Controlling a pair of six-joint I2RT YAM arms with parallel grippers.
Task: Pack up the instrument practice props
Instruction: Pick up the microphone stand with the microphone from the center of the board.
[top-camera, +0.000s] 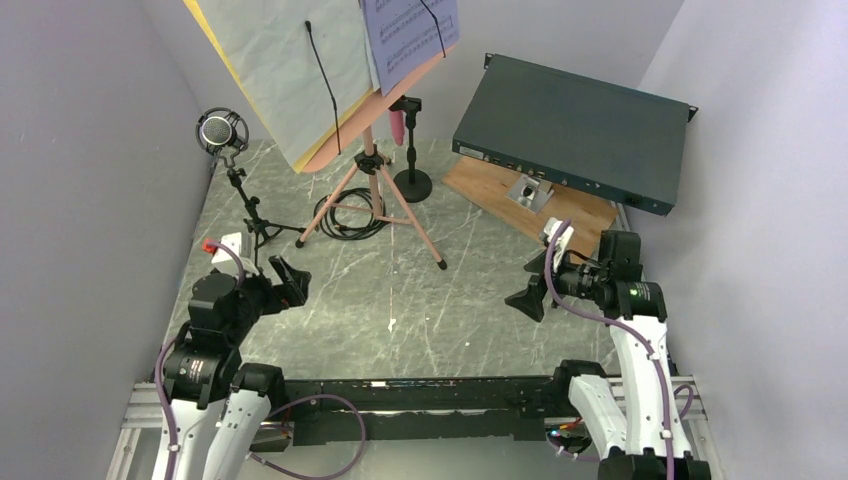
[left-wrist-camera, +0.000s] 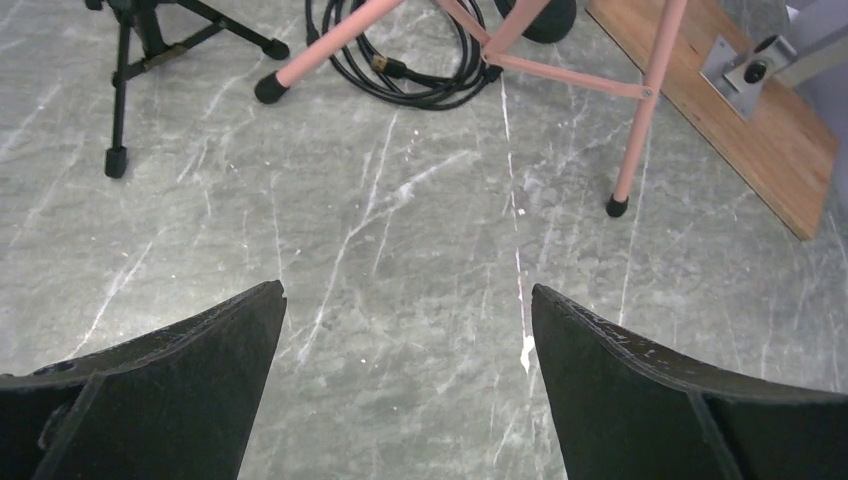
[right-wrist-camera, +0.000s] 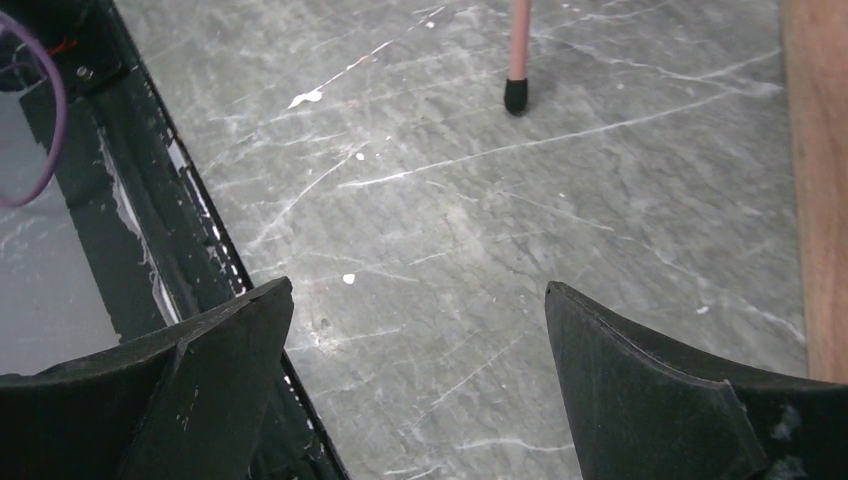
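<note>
The left jaws stand spread wide with nothing between them, two matte black wedge-shaped fingers (left-wrist-camera: 200, 380) over bare counter (left-wrist-camera: 400, 230), a grey stone-look slab veined with thin white streaks. The right jaws are equally spread and empty, their fingers (right-wrist-camera: 660, 390) scuffed at the edges, hanging over the same slab near its dark front rail (right-wrist-camera: 130, 170). Just ahead of the right jaws one slim pink tube leg ends in a black rubber foot (right-wrist-camera: 516, 95). Farther back at the counter's middle stands the music stand (top-camera: 378, 190), its three pink legs splayed and its column upright. Its broad flat desk (top-camera: 335, 152) tilts back, its lower edge rising toward the right. On the desk lie creased white and yellow pages (top-camera: 270, 70) and a page of printed staves (top-camera: 400, 35). A coiled black cable (top-camera: 350, 215) lies among the legs. To the left a black microphone (top-camera: 221, 131) with a round mesh head sits on a thin black tripod holder (top-camera: 250, 215). Behind the stand a pink microphone (top-camera: 398, 125) hangs lengthwise, vertical, on a black holder with a round base (top-camera: 412, 184). Far right, a flat teal metal box (top-camera: 575, 125) leans on a wooden board (top-camera: 500, 185).
</note>
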